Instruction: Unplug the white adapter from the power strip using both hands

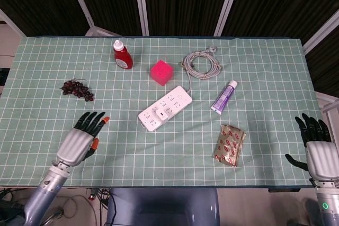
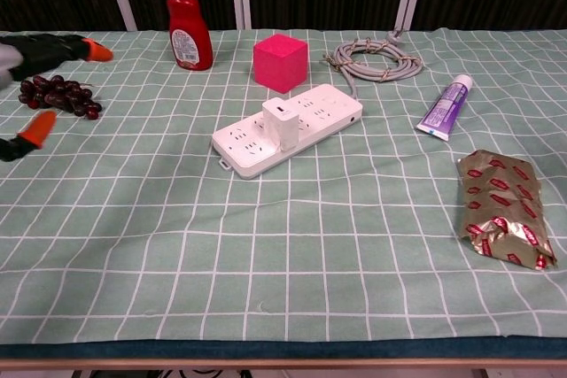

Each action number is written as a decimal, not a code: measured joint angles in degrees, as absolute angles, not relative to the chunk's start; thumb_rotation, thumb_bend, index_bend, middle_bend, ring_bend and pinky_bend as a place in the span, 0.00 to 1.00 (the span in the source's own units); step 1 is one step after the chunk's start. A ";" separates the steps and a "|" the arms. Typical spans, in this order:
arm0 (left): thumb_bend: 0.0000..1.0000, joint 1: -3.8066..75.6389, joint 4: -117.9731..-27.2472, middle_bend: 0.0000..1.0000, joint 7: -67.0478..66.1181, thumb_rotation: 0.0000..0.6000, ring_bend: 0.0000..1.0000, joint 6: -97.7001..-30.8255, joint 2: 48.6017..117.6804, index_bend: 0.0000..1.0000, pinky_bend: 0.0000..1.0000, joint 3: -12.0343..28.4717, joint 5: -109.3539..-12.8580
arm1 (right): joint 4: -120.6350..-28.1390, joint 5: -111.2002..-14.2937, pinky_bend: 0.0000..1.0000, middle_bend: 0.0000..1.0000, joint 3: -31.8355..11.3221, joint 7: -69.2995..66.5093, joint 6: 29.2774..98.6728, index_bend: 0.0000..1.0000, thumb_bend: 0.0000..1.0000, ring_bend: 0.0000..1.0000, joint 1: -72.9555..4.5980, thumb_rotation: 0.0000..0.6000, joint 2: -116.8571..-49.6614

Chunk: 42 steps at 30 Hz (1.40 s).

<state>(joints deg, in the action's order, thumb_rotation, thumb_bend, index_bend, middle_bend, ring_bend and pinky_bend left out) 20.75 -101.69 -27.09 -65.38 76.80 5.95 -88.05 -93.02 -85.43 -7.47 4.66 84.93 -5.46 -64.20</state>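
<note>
I see the adapter (image 2: 282, 123) plugged into the strip (image 2: 288, 128) mid-bench. My left hand (image 1: 80, 140) and right hand (image 1: 318, 149) hover empty, fingers spread, near the front corners.

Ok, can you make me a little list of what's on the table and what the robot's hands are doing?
Plug: white adapter standing in the power strip, not pulled out yet
Left hand: open, over the table, holding nothing
Right hand: open, at the table's edge, holding nothing
Back row: red bottle, pink cube, coiled cable
Left side: grapes
Right side: purple tube, shiny snack packet
</note>
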 measured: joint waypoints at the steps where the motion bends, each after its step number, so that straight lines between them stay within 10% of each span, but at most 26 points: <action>1: 0.62 21.69 -101.72 0.00 -28.35 1.00 0.00 -64.06 77.47 0.02 0.10 6.30 -87.06 | -94.36 -85.22 0.00 0.00 -7.94 5.86 84.46 0.00 0.16 0.00 -6.03 1.00 -63.63; 20: 0.64 37.97 -93.30 0.10 -40.55 1.00 0.05 -46.74 87.81 0.13 0.13 11.70 -71.27 | -105.49 -77.31 0.00 0.00 -12.79 21.00 75.86 0.00 0.16 0.00 -14.29 1.00 -61.21; 42: 0.64 43.01 -87.70 0.13 -39.32 1.00 0.08 -45.53 90.20 0.18 0.16 9.24 -66.17 | -109.24 -64.64 0.00 0.00 -16.87 37.42 68.43 0.00 0.16 0.00 -26.51 1.00 -66.36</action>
<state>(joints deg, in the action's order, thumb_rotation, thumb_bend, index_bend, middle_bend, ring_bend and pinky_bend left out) 43.01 -87.70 -39.32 -45.53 90.20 9.24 -66.17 -109.24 -64.64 -16.87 37.42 68.43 -26.51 -66.36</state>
